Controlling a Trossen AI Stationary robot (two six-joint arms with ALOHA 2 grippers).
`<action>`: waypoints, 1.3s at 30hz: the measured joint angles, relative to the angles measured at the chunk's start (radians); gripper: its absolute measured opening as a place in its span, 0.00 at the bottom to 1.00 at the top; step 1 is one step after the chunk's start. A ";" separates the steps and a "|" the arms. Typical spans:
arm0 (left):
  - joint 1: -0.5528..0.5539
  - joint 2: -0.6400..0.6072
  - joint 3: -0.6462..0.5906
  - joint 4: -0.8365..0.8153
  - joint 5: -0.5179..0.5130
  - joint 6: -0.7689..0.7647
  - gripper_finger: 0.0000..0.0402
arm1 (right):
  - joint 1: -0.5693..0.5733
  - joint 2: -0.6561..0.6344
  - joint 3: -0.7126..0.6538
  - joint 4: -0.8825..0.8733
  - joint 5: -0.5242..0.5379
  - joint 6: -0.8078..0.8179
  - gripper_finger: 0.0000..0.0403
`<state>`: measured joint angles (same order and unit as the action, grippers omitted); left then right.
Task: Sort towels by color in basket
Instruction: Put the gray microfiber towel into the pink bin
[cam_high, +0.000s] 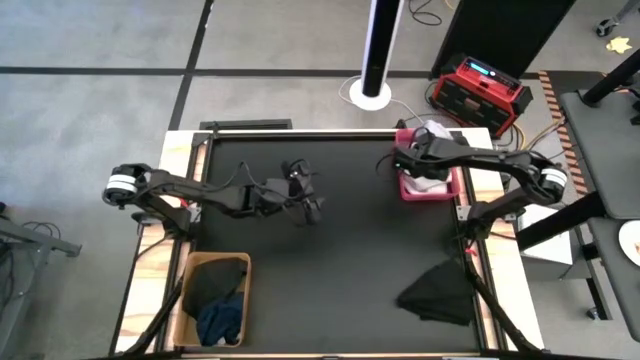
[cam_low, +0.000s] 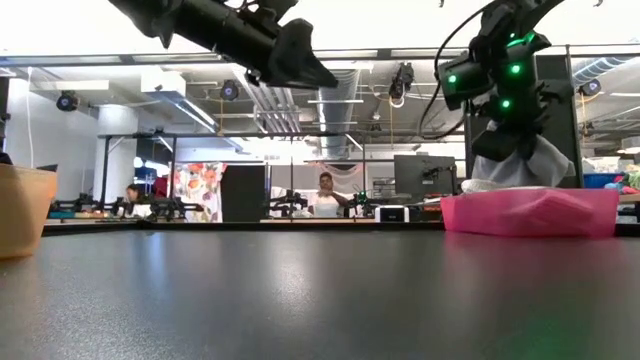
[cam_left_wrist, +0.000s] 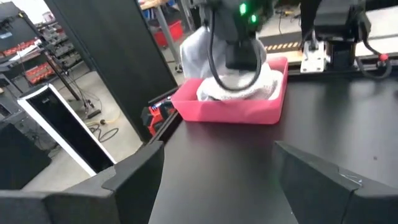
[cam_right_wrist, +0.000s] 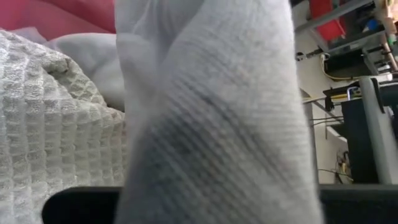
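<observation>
Right up against the right wrist camera there's a ribbed white towel (cam_right_wrist: 211, 118) filling most of the frame, with a waffle-weave light towel (cam_right_wrist: 56, 124) bunched on the left side behind it. Biggest thing overall is the black table (cam_high: 340, 250), taking up the middle of the high view. On it, lower right, a black towel (cam_high: 438, 293) lies in a loose heap on its own, well apart from everything else. Lower left is the tan basket (cam_high: 190, 275), with a navy blue towel (cam_high: 222, 320) in its lower part and what looks like a dark cloth (cam_high: 222, 278) above it. Upper right of the table sits the pink bin (cam_high: 428, 186), stuffed with light towels; the right gripper (cam_high: 417, 165) is down over it and clamped on that ribbed white towel, which the low view shows hanging from it above the bin on the right of the frame. The left gripper (cam_high: 312, 205) hangs over bare tabletop just left of centre, fingers spread wide with nothing between them, as the left wrist view shows with both fingers (cam_left_wrist: 134, 177) far apart at the bottom of the frame. Off the table, upper right, there's a red box (cam_high: 480, 92) on the floor.
</observation>
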<state>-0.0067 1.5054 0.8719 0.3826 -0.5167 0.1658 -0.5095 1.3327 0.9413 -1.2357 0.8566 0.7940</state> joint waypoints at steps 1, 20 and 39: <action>-0.001 -0.008 0.000 -0.002 0.000 0.000 0.70 | 0.000 0.010 -0.001 0.008 0.001 0.000 0.03; -0.008 -0.375 -0.197 -0.002 0.002 -0.049 0.70 | 0.001 0.169 -0.057 0.275 -0.075 -0.009 0.03; -0.008 -0.484 -0.288 0.015 0.004 -0.098 0.70 | 0.001 0.136 -0.114 0.383 -0.101 0.001 0.04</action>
<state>-0.0143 1.0210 0.5834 0.3971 -0.5129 0.0679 -0.5087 1.4689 0.8271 -0.8524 0.7555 0.7949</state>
